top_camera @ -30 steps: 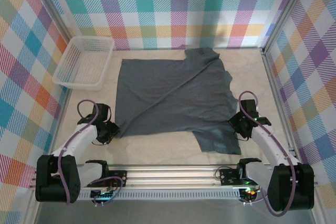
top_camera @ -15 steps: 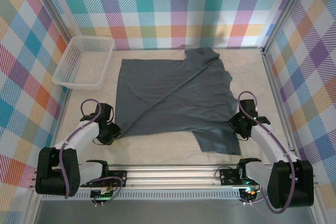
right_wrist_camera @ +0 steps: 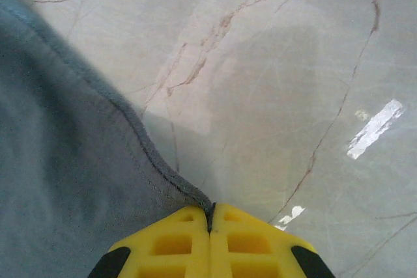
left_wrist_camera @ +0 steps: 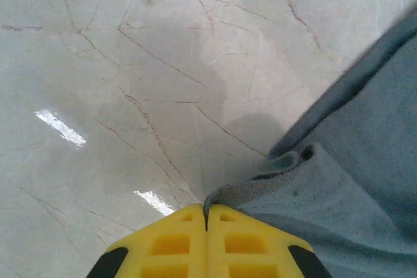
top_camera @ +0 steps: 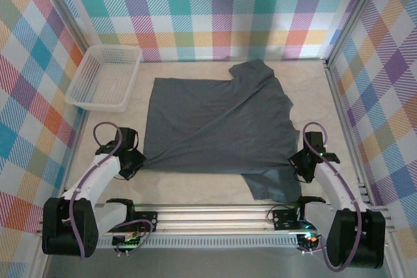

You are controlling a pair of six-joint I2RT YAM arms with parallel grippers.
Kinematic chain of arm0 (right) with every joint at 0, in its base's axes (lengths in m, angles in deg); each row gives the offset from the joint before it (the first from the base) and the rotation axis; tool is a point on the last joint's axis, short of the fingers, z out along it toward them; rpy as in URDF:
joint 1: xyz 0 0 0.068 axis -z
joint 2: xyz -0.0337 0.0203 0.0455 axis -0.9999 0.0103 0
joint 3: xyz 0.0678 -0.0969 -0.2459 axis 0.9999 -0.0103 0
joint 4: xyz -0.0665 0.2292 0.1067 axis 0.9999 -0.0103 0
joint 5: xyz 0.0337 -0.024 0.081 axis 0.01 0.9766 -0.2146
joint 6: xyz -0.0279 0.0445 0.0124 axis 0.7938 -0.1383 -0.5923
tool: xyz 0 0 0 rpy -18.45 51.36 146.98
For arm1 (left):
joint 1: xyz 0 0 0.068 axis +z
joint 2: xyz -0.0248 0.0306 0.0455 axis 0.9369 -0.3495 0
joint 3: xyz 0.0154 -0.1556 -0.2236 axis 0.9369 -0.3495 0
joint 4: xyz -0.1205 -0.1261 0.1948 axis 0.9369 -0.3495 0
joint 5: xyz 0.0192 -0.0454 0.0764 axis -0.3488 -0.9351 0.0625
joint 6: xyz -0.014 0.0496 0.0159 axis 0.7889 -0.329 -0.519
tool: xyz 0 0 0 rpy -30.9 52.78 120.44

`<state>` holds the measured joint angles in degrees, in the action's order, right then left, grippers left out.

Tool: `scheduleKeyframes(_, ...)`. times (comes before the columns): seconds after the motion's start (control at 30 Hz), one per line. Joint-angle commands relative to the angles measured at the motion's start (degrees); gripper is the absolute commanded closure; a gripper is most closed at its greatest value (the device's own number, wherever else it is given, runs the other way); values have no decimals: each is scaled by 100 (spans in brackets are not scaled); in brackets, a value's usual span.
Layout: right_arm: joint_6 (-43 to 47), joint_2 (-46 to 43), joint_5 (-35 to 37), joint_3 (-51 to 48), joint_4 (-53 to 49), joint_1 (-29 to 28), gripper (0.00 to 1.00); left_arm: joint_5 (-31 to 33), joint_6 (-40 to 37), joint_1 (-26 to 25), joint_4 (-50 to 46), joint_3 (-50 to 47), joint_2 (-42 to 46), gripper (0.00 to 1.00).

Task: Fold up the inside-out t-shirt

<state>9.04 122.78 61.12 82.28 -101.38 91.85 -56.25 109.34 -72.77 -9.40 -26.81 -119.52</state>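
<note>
On table [top_camera: 195, 185], t-shirt [top_camera: 215, 128] (slate) in left claw [left_wrist_camera: 206, 210], right claw [right_wrist_camera: 210, 211]

No readable text, label, brand, number or sign appears on anything here.

1. The table [top_camera: 195, 185] has a pale, marble-like top with thin brownish veins. Bright glare streaks show on it in both wrist views.
2. The inside-out t-shirt [top_camera: 215, 122] lies spread over the table's middle. It is mostly flat, with a long diagonal crease. One sleeve points to the far edge, and a flap reaches toward the near edge on the right.
3. A white mesh basket [top_camera: 103, 79] stands at the far left corner, near the shirt but apart from it.
</note>
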Motion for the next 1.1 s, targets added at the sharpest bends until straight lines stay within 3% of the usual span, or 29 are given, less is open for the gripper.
scheduleKeyframes(0.0, 260, -301, -124, 173, -203, 52, 100, -241, -224, 67, 82, -23, 162, 100)
scheduleKeyframes(0.1, 477, -330, -484, 526, -227, 47, 100, -574, -336, 45, 221, 204, 303, 100)
scheduleKeyframes(0.23, 601, 32, -498, 1073, -171, 38, 100, -359, -390, 45, 184, 785, 107, 100)
scheduleKeyframes(0.57, 885, 1396, -447, 1890, 364, 48, 100, -88, -483, 50, 744, 1807, -1489, 100)
scheduleKeyframes(0.77, 881, 1523, -303, 2138, 539, 47, 100, -24, -521, 43, 944, 2047, -1937, 100)
scheduleKeyframes(1.0, 1106, 2563, -262, 2181, 956, 40, 100, -135, -567, 42, 1359, 2076, -2691, 100)
scheduleKeyframes(1.07, 1238, 2838, -292, 2254, 983, 47, 96, -136, -629, 43, 1477, 2084, -2827, 100)
